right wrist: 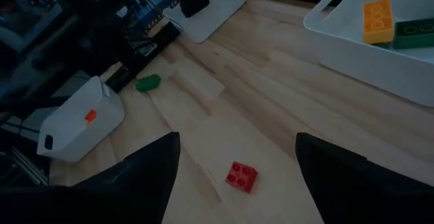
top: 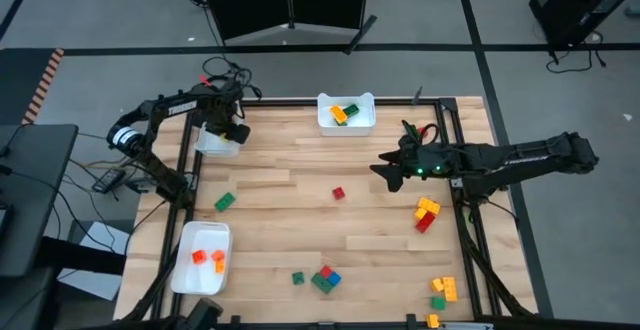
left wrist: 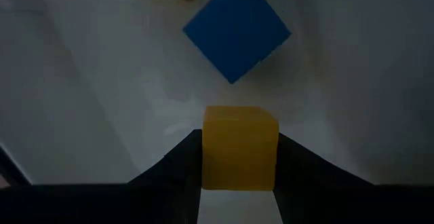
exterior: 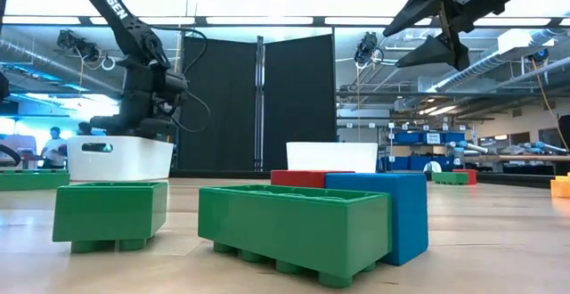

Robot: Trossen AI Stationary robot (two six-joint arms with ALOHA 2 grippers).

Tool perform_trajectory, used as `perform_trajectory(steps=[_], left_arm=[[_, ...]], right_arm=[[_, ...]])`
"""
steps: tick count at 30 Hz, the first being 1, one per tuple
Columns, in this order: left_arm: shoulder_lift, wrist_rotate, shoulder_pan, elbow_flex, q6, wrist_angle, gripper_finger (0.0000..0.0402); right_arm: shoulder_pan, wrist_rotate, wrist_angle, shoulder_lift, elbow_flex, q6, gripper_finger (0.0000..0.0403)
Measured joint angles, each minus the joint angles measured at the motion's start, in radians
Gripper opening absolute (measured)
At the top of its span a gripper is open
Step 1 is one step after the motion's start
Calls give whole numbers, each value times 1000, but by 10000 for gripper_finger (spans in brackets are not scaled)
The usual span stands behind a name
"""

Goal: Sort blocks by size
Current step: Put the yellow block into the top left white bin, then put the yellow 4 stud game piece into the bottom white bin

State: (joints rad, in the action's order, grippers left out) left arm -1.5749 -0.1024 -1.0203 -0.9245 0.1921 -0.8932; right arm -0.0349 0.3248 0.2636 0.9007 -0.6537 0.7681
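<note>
Left arm low, right arm up: left gripper (left wrist: 239, 183) jaws clamped on yellow block (left wrist: 239, 146) in tray (top: 215, 142); right gripper (right wrist: 237, 157) jaws apart, empty.

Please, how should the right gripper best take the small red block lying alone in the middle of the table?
Likely from straight above. The red block lies flat, studs up, alone on the bare table, so its side walls are free. The open right gripper could lower one finger along each of two opposite flat walls, turned to match the block's skewed pose.
</note>
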Motion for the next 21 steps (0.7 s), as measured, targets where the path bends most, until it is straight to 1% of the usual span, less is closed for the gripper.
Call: perform_trajectory(steps=[4, 10, 14, 17, 21], left_arm=[[-2, 0, 0, -3, -3, -5, 154], [-2, 0, 0, -3, -4, 2, 194], [-2, -7, 0, -3, -6, 16, 212], [-2, -11, 1, -3, -9, 24, 219], [-2, -25, 0, -3, -52, 30, 220]], right_arm=[[0, 0, -7, 22, 0, 1, 302], [0, -1, -20, 53, 0, 18, 300], [0, -1, -25, 68, 0, 19, 303], [0, -2, -32, 75, 0, 19, 304], [0, -4, -31, 75, 0, 18, 303]])
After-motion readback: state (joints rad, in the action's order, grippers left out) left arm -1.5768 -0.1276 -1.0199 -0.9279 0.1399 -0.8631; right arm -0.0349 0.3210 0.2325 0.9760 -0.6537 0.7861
